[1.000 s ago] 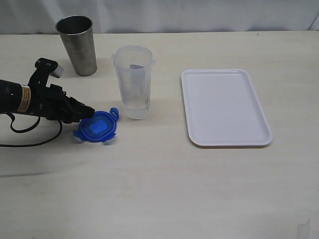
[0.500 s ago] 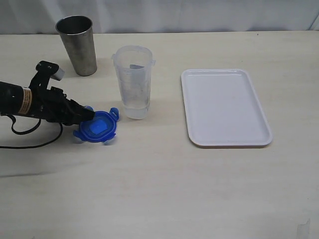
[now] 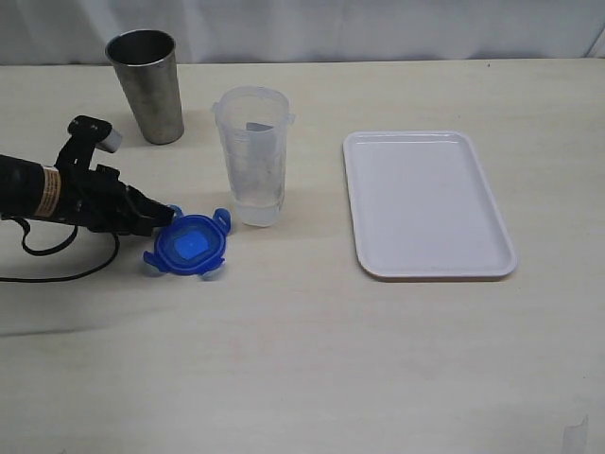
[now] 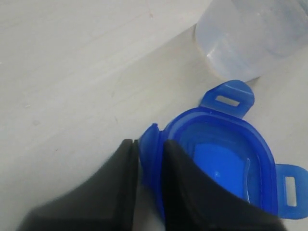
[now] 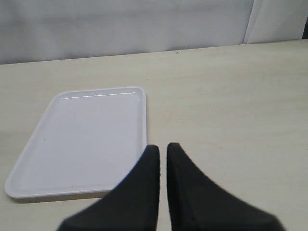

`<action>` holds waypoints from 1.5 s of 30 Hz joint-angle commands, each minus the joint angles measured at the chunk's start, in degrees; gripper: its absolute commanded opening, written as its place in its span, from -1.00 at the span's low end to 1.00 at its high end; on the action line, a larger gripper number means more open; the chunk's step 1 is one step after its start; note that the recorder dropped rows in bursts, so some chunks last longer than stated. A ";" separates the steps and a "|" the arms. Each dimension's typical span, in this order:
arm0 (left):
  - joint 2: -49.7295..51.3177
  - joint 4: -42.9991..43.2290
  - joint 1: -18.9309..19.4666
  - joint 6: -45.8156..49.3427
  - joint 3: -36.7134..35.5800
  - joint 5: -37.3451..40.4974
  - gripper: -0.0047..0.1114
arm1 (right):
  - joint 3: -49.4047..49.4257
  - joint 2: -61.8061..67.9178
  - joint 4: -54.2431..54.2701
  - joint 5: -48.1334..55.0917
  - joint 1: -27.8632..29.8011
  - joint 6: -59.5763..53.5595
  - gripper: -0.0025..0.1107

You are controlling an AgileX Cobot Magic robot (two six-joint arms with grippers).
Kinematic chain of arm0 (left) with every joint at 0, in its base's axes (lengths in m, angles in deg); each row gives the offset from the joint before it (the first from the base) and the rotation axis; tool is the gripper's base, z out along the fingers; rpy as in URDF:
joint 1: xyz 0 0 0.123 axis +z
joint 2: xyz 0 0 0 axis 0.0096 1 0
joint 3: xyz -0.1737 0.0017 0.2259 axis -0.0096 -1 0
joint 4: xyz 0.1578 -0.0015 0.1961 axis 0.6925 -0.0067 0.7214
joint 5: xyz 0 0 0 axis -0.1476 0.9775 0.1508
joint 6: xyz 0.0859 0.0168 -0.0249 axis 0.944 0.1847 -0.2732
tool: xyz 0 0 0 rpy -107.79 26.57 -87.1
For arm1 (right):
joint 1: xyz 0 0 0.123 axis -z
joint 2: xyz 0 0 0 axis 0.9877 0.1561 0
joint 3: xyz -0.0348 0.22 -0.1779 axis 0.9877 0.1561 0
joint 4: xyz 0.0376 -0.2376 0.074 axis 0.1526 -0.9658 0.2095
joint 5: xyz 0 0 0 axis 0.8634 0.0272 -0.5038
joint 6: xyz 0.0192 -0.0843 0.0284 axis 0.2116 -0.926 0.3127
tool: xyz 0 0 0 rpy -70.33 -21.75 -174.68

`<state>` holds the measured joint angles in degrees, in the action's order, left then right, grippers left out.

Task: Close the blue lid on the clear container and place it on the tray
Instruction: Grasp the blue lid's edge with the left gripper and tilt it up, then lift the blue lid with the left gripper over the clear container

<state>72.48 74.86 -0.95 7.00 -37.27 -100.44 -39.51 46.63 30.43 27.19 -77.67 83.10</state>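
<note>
Blue lid [image 3: 191, 246] flat on table [image 3: 302, 359], beside clear container [image 3: 253, 156]. Left end effector [image 4: 149, 143] closing on one lid flap. Right end effector [image 5: 162, 147]: fingers together.

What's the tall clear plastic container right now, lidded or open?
Open. The tall clear plastic container stands upright, rim bare; the round blue plastic lid lies on the table beside it.

Left pincer [image 4: 148, 148]: still closing, right pincer [image 5: 163, 150]: closed
</note>
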 commanded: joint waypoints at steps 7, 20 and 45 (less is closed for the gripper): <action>0.17 0.08 0.05 0.00 0.21 -0.81 -0.72 | 0.20 -0.23 0.08 -0.15 0.44 0.05 -0.87; -1.57 0.30 0.05 0.16 0.21 -0.59 -0.92 | 0.20 -0.23 0.08 -0.15 0.44 0.05 -0.87; -19.48 5.00 -9.91 1.38 -0.41 18.21 -0.92 | 0.20 -0.23 0.08 -0.15 0.44 0.05 -0.87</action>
<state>54.45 80.30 -9.30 6.55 -37.52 -83.80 -39.51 46.63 30.43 27.19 -77.67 83.10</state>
